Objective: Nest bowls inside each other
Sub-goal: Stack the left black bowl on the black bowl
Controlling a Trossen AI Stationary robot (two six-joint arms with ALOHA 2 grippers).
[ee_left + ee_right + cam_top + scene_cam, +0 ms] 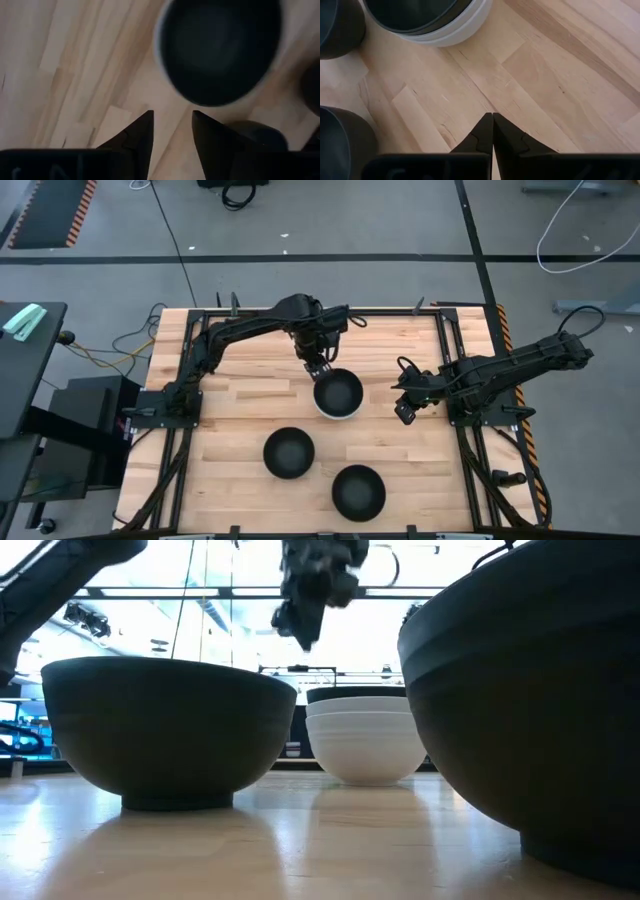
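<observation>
Left gripper (322,368), fingers slightly apart and empty, hovers just behind the stack (338,395): a black bowl nested in white, probably two whites. Two loose black bowls (289,453) (358,491) sit nearer the front, both closer to it. Right gripper (404,410) waits closed beside the stack.

Bare light wooden tabletop (240,405) open along left side and far edge. Blocking the centre: nested stack of glossy black bowl in white bowls (338,395); near edge obstructed by two separate glossy black bowls (288,453) (358,491), narrow gap between.
</observation>
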